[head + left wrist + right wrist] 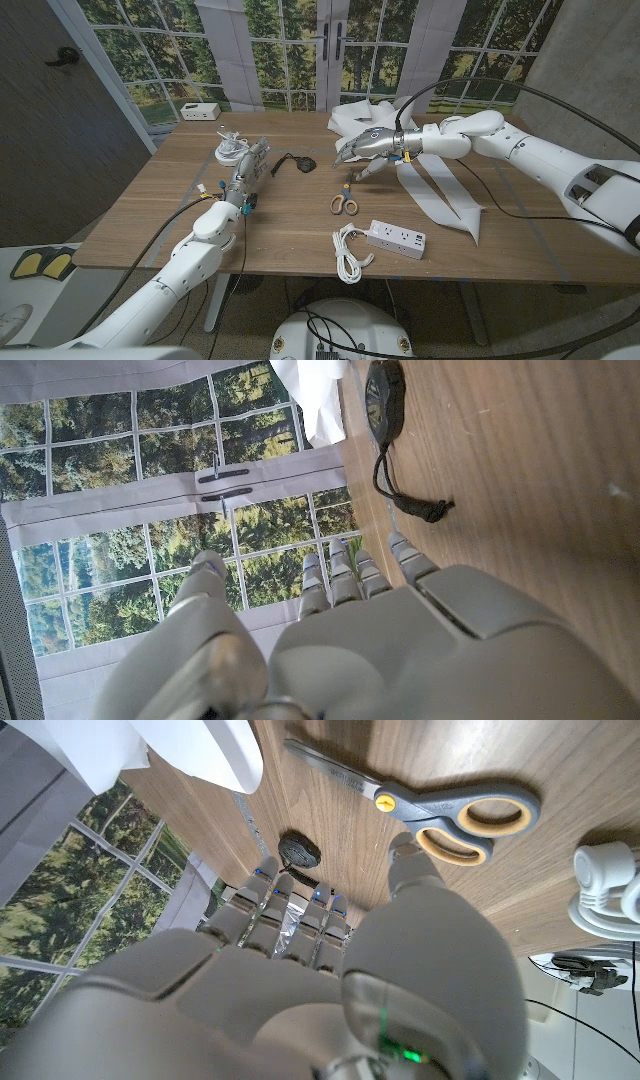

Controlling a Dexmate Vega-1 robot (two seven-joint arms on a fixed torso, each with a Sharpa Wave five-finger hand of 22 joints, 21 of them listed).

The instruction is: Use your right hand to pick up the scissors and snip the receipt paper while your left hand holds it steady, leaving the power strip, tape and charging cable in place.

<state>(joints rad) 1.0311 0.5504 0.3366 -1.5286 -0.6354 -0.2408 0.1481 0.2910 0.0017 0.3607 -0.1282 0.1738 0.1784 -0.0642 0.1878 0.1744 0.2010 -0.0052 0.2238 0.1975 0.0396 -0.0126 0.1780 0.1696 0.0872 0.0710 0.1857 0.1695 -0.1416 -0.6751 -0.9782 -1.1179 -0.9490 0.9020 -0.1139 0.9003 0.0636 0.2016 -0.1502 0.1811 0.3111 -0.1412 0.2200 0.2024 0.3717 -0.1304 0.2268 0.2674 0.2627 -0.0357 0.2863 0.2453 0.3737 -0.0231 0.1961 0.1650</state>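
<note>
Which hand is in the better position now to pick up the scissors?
The right hand. It hovers open just behind the scissors, which lie near its fingers in the right wrist view. The left hand is farther off, across the table.

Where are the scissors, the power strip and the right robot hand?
scissors [344, 203], head view, on the handles.
power strip [396, 238], head view, on its top face.
right robot hand [363, 146], head view, on its back.

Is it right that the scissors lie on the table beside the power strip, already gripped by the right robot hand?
Not quite. The scissors do lie on the table near the power strip, but the right robot hand hovers above them, holding nothing. The right wrist view shows the scissors untouched, beyond its fingertips.
</note>
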